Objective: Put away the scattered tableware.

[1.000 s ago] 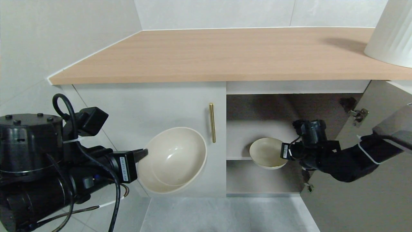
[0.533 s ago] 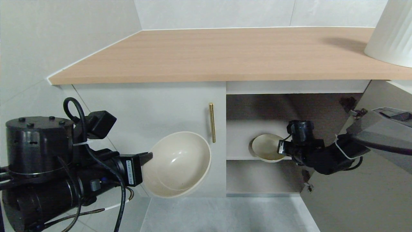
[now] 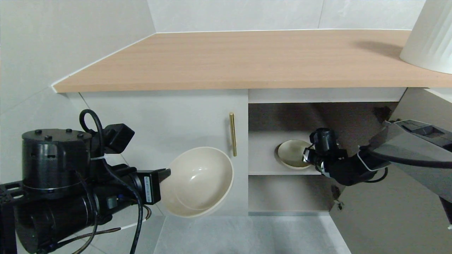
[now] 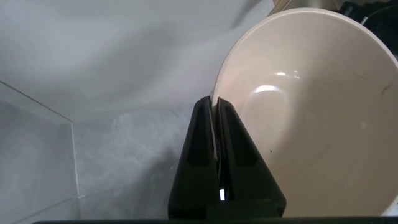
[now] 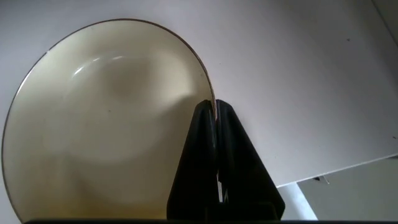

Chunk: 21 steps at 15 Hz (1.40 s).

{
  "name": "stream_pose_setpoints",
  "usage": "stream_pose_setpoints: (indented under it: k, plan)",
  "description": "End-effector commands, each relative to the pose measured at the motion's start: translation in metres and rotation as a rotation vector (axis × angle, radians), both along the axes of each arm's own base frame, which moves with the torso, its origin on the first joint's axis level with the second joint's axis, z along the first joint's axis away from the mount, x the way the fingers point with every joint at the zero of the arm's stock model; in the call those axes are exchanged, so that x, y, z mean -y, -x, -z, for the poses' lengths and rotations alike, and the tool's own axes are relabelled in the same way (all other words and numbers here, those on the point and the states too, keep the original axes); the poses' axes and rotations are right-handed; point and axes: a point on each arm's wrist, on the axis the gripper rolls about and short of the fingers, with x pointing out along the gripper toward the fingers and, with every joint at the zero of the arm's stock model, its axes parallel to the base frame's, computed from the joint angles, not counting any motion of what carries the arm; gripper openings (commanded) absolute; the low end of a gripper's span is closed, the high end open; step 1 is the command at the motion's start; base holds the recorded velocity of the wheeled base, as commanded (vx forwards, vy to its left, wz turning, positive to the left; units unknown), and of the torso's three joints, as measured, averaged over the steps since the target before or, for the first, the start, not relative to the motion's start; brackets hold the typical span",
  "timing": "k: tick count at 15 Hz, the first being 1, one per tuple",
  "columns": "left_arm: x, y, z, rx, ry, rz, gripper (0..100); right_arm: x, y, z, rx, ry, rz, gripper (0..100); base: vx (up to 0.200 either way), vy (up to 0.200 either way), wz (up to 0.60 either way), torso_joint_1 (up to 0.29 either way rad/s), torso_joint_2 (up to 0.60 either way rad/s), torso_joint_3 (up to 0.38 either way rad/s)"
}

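Two bowls: both cream, each pinched at the rim by one gripper
Large bowl (image 3: 199, 181): lower middle of the head view, held tilted in the air in front of the closed cabinet door (image 3: 159, 116), its hollow facing the camera
Left gripper (image 3: 166, 173): lower left of the frame, fingers clamped on the large bowl's rim, one inside and one outside
Small bowl (image 3: 291, 158): right of centre, inside the open compartment, over the shelf (image 3: 263, 155); whether it rests on the shelf cannot be told
Right gripper (image 3: 306, 156): extends into the compartment from the right, fingers clenched on the small bowl's right-hand rim
Gold handle (image 3: 232, 134): upright on the closed door's right edge, just above the large bowl
Countertop (image 3: 247, 60): wooden, across the upper frame, with a white ribbed vessel (image 3: 429, 38) at the upper right corner
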Motion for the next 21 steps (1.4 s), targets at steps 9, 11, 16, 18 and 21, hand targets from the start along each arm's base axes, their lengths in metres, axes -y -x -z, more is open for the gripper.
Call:
stream_pose_setpoints:
  k: [9, 11, 16, 18, 21]
  plan:
    - [0.002, -0.004, 0.004, -0.015, -0.007, 0.0, 0, 0.004, -0.01, -0.005, 0.04, -0.011, 0.035, 100, 0.0, 0.0, 0.0, 0.0, 0.0, 0.0]
    - [0.004, -0.006, 0.005, -0.019, -0.01, 0.003, 0, 0.005, -0.001, -0.026, 0.066, -0.036, 0.039, 100, 0.0, 0.0, 0.0, 0.0, 0.0, 0.0]
    - [0.026, -0.029, -0.008, 0.015, 0.001, 0.035, 0, -0.011, 0.093, -0.12, 0.06, -0.12, -0.223, 100, 0.0, 0.0, 0.0, 0.0, 0.0, 0.0]
    - [0.037, -0.033, 0.0, -0.009, -0.015, 0.067, 0, -0.02, 0.141, -0.151, 0.031, -0.12, -0.323, 100, 0.0, 0.0, 0.0, 0.0, 0.0, 0.0]
    - [0.062, -0.037, 0.029, -0.084, -0.097, 0.116, 0, -0.033, 0.202, -0.178, -0.036, -0.099, -0.471, 100, 0.0, 0.0, 0.0, 0.0, 0.0, 0.0]
